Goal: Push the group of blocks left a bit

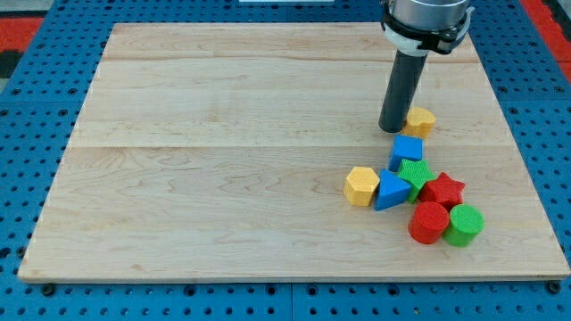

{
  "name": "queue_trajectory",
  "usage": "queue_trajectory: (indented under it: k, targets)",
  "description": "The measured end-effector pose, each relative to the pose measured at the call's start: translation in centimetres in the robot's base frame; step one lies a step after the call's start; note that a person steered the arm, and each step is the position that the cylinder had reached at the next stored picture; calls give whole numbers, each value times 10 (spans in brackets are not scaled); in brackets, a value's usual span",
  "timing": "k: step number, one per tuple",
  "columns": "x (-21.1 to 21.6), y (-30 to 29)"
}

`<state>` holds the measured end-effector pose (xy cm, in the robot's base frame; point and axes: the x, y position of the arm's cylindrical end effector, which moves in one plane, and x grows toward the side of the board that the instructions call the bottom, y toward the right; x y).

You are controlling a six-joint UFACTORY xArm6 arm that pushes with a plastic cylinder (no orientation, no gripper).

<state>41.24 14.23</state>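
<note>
1. My tip (393, 129) is down on the wooden board (223, 178), in the half toward the view's right and nearer the board's top edge than its bottom edge. It is a bare rod end holding nothing.
2. Just to the view's right of my tip sits a yellow block (421, 120), partly hidden behind the rod; it looks touching or very nearly so, and I cannot tell which. Its shape is not clear to me.
3. The rest of the group lies below my tip, toward the board's bottom right corner. Closest is a blue cube-like block (406, 150), just below the tip and slightly to the view's right, apart from it.
4. Below the blue block is a green star-like block (416, 174), pressed against it.
5. At the view's left of the cluster is a yellow hexagonal block (361, 185), touching a blue triangular block (390, 190) on its right.
6. A red star (443, 190) sits to the view's right of the green star.
7. Nearest the bottom edge are a red cylinder (429, 222) and a green cylinder (464, 224), side by side and touching.
8. The group as a whole lies at the board's right side, with my tip at its upper edge.
</note>
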Motion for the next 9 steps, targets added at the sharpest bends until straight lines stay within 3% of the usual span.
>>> queue_trajectory:
  k: [1, 2, 3, 5, 6, 8, 9]
  targets:
    - [0, 16]
    - [0, 72]
    - [31, 145]
    - [65, 142]
    - [66, 202]
    - [73, 202]
    - [126, 203]
